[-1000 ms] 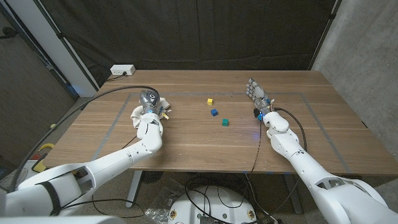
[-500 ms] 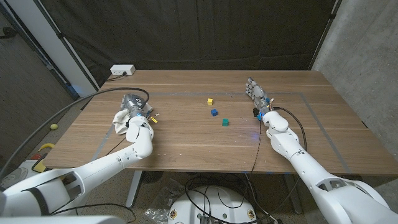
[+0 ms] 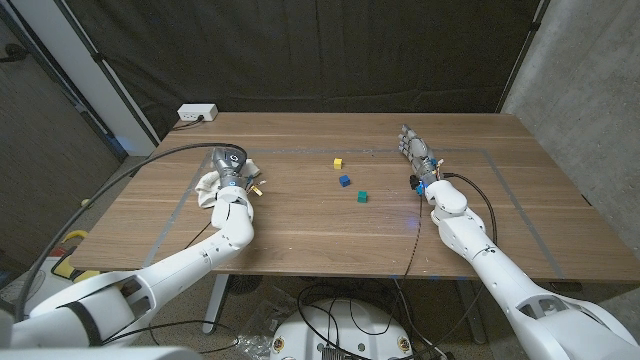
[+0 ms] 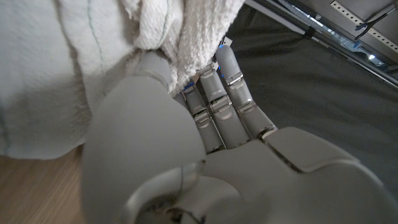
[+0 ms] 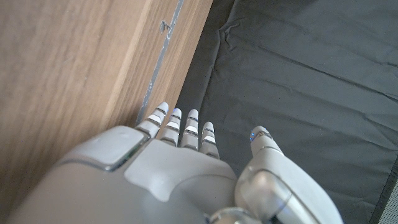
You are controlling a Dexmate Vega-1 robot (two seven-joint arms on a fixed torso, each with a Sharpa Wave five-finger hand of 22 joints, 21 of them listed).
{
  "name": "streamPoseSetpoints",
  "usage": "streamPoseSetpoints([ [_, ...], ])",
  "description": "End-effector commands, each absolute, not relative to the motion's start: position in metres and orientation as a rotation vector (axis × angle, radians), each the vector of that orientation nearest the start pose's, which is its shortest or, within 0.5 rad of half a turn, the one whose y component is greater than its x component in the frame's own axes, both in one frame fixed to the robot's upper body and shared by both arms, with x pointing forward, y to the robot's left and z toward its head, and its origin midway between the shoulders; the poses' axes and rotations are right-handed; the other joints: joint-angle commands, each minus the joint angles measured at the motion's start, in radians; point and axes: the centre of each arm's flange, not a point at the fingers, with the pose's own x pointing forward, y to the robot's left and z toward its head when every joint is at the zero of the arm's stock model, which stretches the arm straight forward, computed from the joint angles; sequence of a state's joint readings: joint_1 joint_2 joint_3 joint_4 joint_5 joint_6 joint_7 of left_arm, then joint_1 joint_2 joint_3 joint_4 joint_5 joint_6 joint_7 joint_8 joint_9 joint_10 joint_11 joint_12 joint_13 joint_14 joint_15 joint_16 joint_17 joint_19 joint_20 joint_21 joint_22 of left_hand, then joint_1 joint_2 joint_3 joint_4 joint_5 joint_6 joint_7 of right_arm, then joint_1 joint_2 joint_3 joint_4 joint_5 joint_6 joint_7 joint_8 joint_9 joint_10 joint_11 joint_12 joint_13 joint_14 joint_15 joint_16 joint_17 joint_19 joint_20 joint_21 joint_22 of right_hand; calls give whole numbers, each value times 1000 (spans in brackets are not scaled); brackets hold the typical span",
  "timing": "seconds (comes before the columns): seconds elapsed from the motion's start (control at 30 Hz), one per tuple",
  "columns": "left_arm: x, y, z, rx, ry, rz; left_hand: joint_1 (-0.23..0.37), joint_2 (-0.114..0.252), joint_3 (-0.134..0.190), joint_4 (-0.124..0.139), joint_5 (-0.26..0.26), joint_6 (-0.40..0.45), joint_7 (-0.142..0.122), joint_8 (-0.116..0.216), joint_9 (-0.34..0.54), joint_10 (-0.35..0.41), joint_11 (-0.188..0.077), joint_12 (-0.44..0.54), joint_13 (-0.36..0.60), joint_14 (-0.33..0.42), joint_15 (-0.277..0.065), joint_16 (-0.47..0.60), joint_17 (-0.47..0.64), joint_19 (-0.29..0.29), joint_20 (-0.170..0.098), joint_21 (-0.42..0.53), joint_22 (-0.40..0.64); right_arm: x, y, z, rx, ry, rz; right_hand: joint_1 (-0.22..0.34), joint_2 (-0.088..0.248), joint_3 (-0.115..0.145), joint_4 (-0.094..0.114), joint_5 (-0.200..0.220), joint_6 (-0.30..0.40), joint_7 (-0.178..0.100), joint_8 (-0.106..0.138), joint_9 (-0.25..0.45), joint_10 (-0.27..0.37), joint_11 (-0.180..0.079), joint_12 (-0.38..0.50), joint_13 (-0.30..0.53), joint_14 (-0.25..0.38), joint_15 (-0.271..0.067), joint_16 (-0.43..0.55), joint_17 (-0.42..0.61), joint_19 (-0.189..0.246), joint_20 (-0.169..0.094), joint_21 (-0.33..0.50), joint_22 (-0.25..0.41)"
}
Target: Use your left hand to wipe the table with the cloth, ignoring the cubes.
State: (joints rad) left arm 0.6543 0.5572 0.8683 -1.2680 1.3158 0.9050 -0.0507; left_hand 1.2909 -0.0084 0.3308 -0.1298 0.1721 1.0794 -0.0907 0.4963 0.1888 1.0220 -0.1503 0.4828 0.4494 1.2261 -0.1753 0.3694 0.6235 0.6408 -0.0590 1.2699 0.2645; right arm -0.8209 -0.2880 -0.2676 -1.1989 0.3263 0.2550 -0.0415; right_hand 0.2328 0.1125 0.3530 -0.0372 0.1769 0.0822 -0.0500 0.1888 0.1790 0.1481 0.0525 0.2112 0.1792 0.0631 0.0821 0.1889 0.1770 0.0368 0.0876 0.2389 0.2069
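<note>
A white cloth (image 3: 208, 186) lies bunched on the left part of the wooden table (image 3: 300, 225). My left hand (image 3: 230, 164) grips it and presses it to the wood. In the left wrist view the fingers (image 4: 217, 93) reach into the folds of the cloth (image 4: 62, 68). A yellow cube (image 3: 338, 162), a blue cube (image 3: 344, 181) and a green cube (image 3: 361, 196) sit near the table's middle, apart from the cloth. My right hand (image 3: 413, 148) hovers above the table at the right, open and holding nothing. The right wrist view shows this hand (image 5: 180, 168) with straight fingers beside the table (image 5: 68, 68).
A white power strip (image 3: 197, 113) sits at the back left corner. A black cable (image 3: 165, 152) runs over the table's left edge to my left arm. Grey tape lines (image 3: 500, 175) mark a rectangle on the wood. A dark curtain hangs behind the table.
My left hand dragged the cloth to the left over the table, then came back a little to the right. The cubes and my right hand have stayed put.
</note>
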Motion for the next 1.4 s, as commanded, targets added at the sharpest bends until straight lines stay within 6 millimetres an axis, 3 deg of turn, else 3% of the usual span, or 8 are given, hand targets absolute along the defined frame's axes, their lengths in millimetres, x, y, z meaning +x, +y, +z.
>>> streamPoseSetpoints([
  [0.03, 656, 216, -30, 1790, -568, 640, -2, 4, 8, 2, 4, 53, 25, -2, 3, 65, -55, 0, 3, 71, -58, -3, 1, 8, -125, 13, 0, 670, -250, -36, -40, -587, 88, -7, 0, -1, 0, -2, 10, -1, 2, 5, 9, 0, 2, 5, 7, 3, -3, 0, 4, 4, 0, 1],
  [0.27, 639, 208, -28, 1619, -847, 550, -3, 2, 10, 2, 5, 53, 19, -8, 4, 67, -56, -4, 4, 73, -58, -8, 0, 8, -126, 19, -7, 673, -249, -37, -36, -585, 93, -7, -1, -2, 0, -2, 9, -1, 2, 5, 8, 0, 2, 5, 6, 3, -3, 0, 4, 2, 0, 1],
  [0.43, 633, 214, -28, 1545, -959, 535, -5, 2, 12, 4, 5, 52, 18, -10, 4, 66, -57, -5, 6, 72, -58, -12, -1, 5, -126, 20, -10, 675, -248, -36, -39, -584, 98, -7, -1, -3, -1, -1, 9, -1, 2, 5, 8, 0, 2, 5, 6, 4, -3, 0, 3, 2, 0, 1],
  [0.57, 631, 218, -27, 1566, -952, 544, -8, 3, 15, 6, 6, 53, 12, -14, 5, 64, -57, -9, 8, 68, -58, -20, -3, -2, -125, 20, -18, 677, -247, -35, -43, -583, 101, -8, -1, -3, -1, -1, 9, -1, 2, 5, 8, 1, 2, 5, 6, 3, -4, 0, 3, 2, 0, 1],
  [0.87, 641, 239, -30, 1796, -727, 665, -10, 3, 18, 7, 7, 62, 7, -16, 5, 64, -57, -12, 11, 69, -59, -29, -6, -8, -124, 23, -28, 678, -245, -33, -46, -581, 104, -8, 0, -3, -2, -1, 9, -1, 2, 5, 8, 0, 1, 5, 7, 3, -4, 0, 4, 2, 0, 1],
  [1.4, 655, 287, -29, 1889, -163, 813, -9, -1, 22, 6, 6, 61, 17, -26, 6, 72, -56, -17, 13, 83, -59, -36, -7, -3, -126, 41, -38, 680, -242, -31, -56, -582, 107, -8, 0, -5, -3, -1, 8, -1, 1, 5, 8, 0, 1, 5, 6, 3, -4, 0, 4, 2, 0, 1],
])
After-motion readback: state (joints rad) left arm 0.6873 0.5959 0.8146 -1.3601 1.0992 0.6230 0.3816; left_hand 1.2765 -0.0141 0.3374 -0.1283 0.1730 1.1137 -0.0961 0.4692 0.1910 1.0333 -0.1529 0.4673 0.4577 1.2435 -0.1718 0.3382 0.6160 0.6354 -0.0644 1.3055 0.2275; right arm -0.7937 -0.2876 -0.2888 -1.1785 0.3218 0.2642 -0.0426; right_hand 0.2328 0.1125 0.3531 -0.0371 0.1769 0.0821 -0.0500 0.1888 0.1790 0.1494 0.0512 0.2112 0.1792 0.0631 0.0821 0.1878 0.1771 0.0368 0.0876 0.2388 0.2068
